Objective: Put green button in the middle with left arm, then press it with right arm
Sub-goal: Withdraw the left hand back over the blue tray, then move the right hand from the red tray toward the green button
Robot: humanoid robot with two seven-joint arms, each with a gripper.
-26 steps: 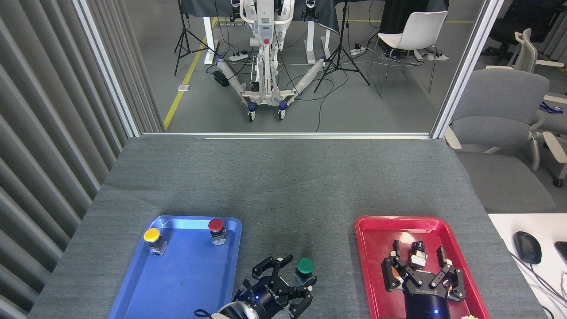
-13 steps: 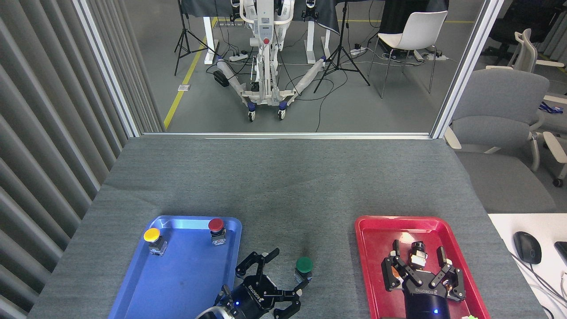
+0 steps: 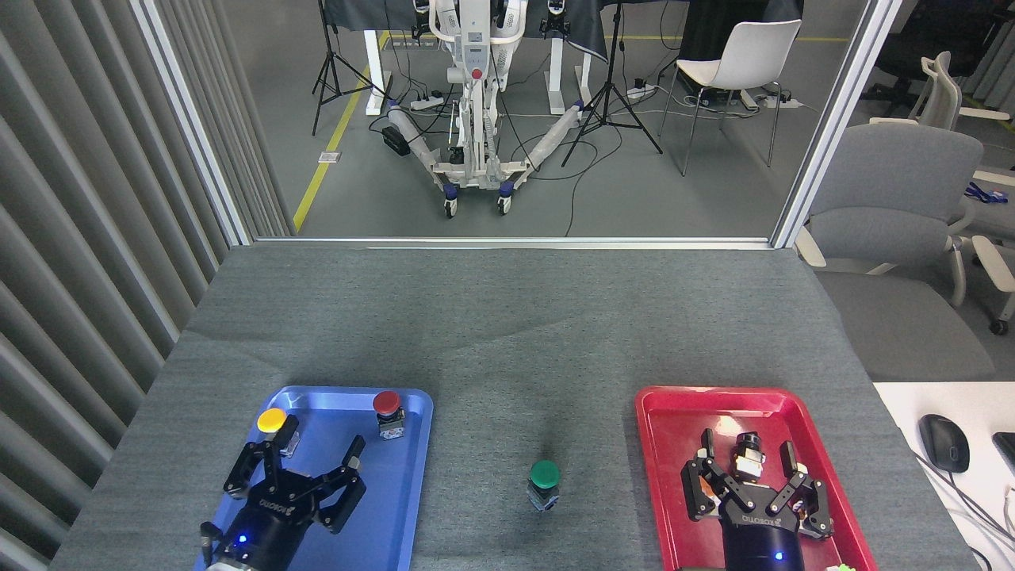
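- Tabletop cloth (image 3: 507,317), grey and felt-like, covers the whole table; the middle (image 3: 547,428) is the bare stretch between the two trays.
- At the near left lies a blue tray (image 3: 396,507), and at the near right a red tray (image 3: 674,412), well apart from each other.
- Above the blue tray hangs the left gripper (image 3: 305,464), black with white lettering and a blue light; its fingers are spread apart and hold nothing.
- Above the red tray hangs the right gripper (image 3: 745,468), of the same kind, fingers also spread apart, with nothing between them.
- On the bare cloth between the trays stands the green button (image 3: 544,484), upright and alone. It has a round dark-green cap like a mushroom on a short grey boxy base. No gripper touches it.
- In the far part of the blue tray stand a yellow button (image 3: 273,424) at the left and a red button (image 3: 388,408) at the right.
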